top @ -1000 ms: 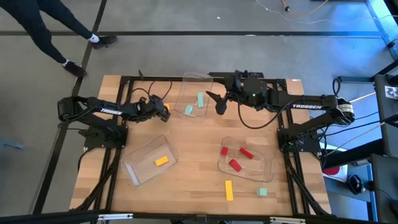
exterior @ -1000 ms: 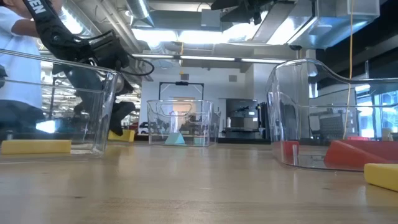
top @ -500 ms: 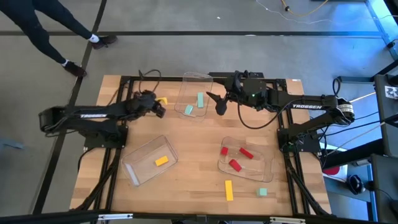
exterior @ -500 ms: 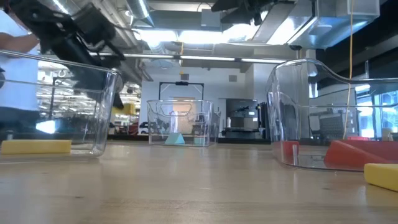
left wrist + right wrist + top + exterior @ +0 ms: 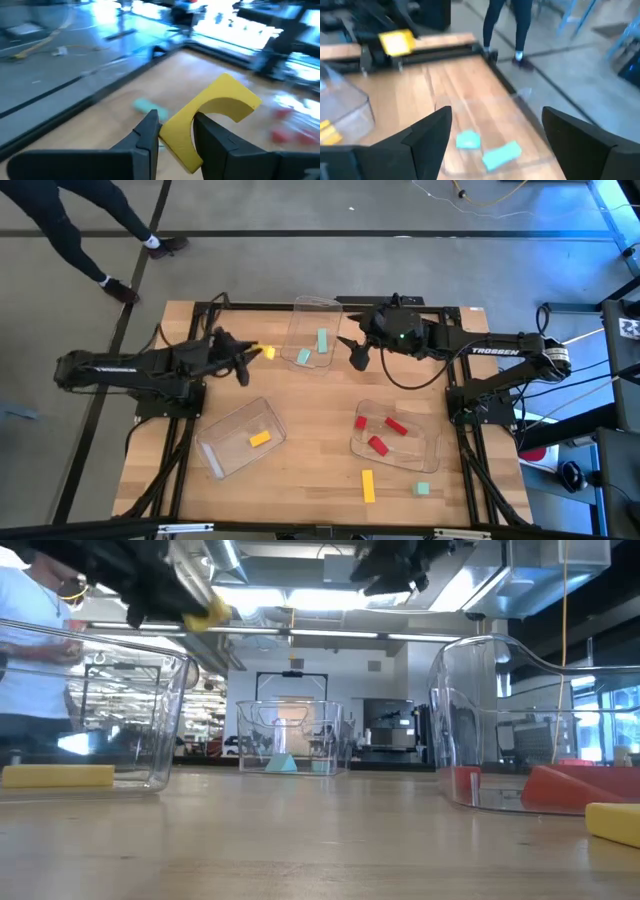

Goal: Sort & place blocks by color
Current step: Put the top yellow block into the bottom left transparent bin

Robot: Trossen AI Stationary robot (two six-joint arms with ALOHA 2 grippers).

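My left gripper [image 5: 252, 356] is shut on a yellow arch-shaped block [image 5: 266, 352], held in the air over the table's far left; the low view shows that block [image 5: 210, 612] high above the tabletop. My right gripper [image 5: 356, 352] hangs open beside the far clear tray [image 5: 312, 308], where two mint green blocks [image 5: 322, 340] [image 5: 303, 356] lie. The near left tray [image 5: 225, 452] holds a yellow block [image 5: 260, 438]. Red blocks [image 5: 377, 444] lie in the right tray [image 5: 425, 450]. A yellow bar [image 5: 368, 485] and a mint cube [image 5: 423, 490] lie loose on the table. My left gripper pinches the yellow arch block by one end [image 5: 176, 136] between its two fingers [image 5: 149, 129]. The rest of the block, with its curved cutout [image 5: 226, 107], sticks out past the fingertips. The fingers come nearly level from the table's left. The block is lifted clear of the table.
Bare wood lies in the middle between the three trays. A person's legs [image 5: 80, 225] show on the floor beyond the table's far left corner, and a person in a white shirt [image 5: 30, 650] stands behind the table in the low view.
My left gripper has risen from the tabletop at the far left with the yellow arch block, tipping up from pointing steeply down to nearly level. The block, which sat low by the table, now hangs well clear above it. The left gripper is still over the table's left side.
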